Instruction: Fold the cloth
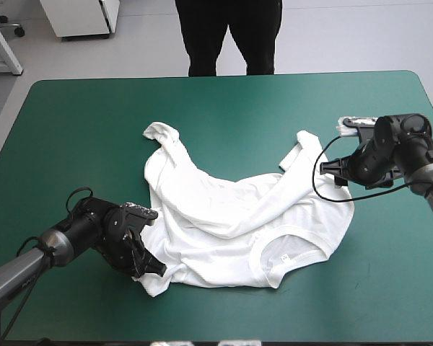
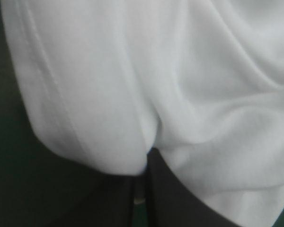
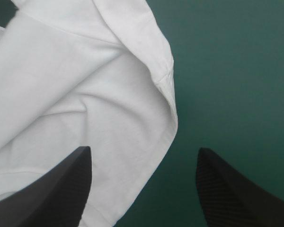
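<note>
The white T-shirt (image 1: 231, 223) lies crumpled across the middle of the teal-green table, collar toward the near edge, one sleeve reaching to the far left. My left gripper (image 1: 150, 268) is at the shirt's near-left corner, its black fingers all but shut on the fabric. In the left wrist view the T-shirt (image 2: 146, 85) fills the frame and bunches into the left gripper (image 2: 141, 165). My right gripper (image 1: 340, 173) hovers at the shirt's right edge, open. In the right wrist view the right gripper (image 3: 143, 163) straddles the T-shirt's (image 3: 75, 94) hem, one finger over cloth, one over bare table.
Bare teal-green cover (image 1: 94, 122) surrounds the shirt on all sides, widest at the far edge and far left. A small folded sleeve (image 1: 301, 148) sticks up near the right gripper.
</note>
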Available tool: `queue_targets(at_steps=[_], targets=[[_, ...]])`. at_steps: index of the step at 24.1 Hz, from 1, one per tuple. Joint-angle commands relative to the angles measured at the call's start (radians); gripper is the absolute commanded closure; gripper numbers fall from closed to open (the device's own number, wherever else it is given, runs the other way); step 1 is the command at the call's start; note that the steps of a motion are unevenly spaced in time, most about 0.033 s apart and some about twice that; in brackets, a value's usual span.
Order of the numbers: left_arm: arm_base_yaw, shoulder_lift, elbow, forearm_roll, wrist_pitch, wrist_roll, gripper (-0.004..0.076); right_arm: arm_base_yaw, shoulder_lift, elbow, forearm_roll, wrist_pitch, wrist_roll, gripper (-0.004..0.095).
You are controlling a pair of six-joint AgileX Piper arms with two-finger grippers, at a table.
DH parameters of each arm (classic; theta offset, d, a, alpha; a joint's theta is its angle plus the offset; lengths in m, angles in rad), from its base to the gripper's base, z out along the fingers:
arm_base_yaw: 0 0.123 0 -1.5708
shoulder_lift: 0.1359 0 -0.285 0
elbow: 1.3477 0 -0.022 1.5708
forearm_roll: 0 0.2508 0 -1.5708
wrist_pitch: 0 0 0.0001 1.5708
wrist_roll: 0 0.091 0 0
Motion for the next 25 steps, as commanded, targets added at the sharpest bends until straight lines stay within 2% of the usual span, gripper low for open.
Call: queue_targets(at_steps=[1, 5, 9, 20, 22, 23, 24, 25], targets=[[-0.030, 0.047, 0.039, -0.147, -0.114, 0.000, 0.0733, -0.007, -0.030, 0.077, -0.002, -0.106, 0.016, 0.0304], [-0.030, 0.047, 0.039, -0.147, -0.112, 0.000, 0.0733, -0.007, -0.003, 0.152, -0.013, -0.167, 0.023, 0.0311], [-0.030, 0.047, 0.039, -0.147, -0.109, 0.000, 0.0733, -0.017, 0.045, 0.167, 0.000, -0.219, 0.048, 0.0382], [-0.030, 0.047, 0.039, -0.155, -0.100, 0.000, 0.0733, -0.046, 0.212, 0.167, 0.002, -0.256, 0.032, 0.0442], [-0.030, 0.047, 0.038, -0.155, -0.100, 0.000, 0.0733, -0.046, 0.231, 0.167, 0.052, -0.239, -0.006, 0.0614], [-0.030, 0.047, 0.021, -0.155, -0.100, 0.000, 0.0733, -0.046, 0.233, 0.167, 0.085, -0.234, -0.038, 0.0798], [-0.030, 0.047, 0.001, -0.155, -0.098, 0.000, 0.0733, -0.046, 0.233, 0.167, 0.094, -0.232, -0.046, 0.0925], [-0.030, 0.045, -0.018, -0.149, -0.100, 0.000, 0.0733, -0.046, 0.231, 0.167, 0.097, -0.228, -0.046, 0.0916]])
